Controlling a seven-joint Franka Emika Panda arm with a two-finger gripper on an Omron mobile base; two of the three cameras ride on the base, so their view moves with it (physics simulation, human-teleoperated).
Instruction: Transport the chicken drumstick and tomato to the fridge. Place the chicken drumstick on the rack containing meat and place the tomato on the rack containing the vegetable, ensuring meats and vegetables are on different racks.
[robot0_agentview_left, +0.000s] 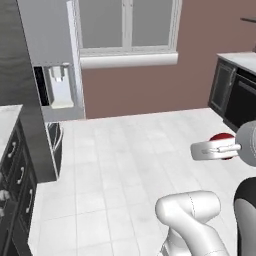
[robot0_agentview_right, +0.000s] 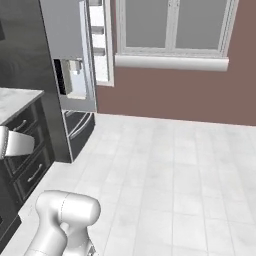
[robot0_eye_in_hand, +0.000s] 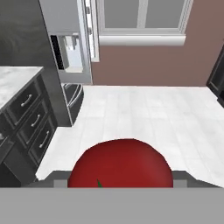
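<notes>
Closest to the hand camera, one tomato (robot0_eye_in_hand: 119, 163) sat low in the hand view, glossy red, with a small green mark at its underside, its bottom hidden behind the grey gripper body. A grey finger tip showed at either flank of it, so the gripper (robot0_agentview_left: 220, 148) was clenched on the tomato; in the left base view the fruit (robot0_agentview_left: 221, 138) peeked out as a red sliver behind the pale grey gripper body, most of it hidden (the finger tips themselves could not be made out there).

Beyond the hand lay a wide stretch of white tiled floor (robot0_agentview_right: 170, 175), bare and open through the middle of the room. Its left edge was bounded by a dark cabinet run (robot0_eye_in_hand: 30, 124) with a pale marbled counter top (robot0_eye_in_hand: 15, 78); three drawer handles could be counted on its front in the hand view. At the right edge, a second dark cabinet (robot0_agentview_left: 232, 95) with a light top closed in the floor, cut off by the border.

Farther off on the left stood the fridge (robot0_agentview_right: 65, 55), its door (robot0_agentview_right: 67, 47) with a dispenser recess shut, the other door swung out toward the room. Past the shut door's edge, door bins (robot0_agentview_right: 100, 45) showed as pale ledges, roughly three, blurred; the inner shelves were hidden behind the door. A lower drawer front (robot0_agentview_right: 77, 127) with two bar handles sat beneath.

At the back, one window (robot0_agentview_right: 172, 27) with a white sill ran above a reddish-brown wall (robot0_agentview_right: 180, 95).
</notes>
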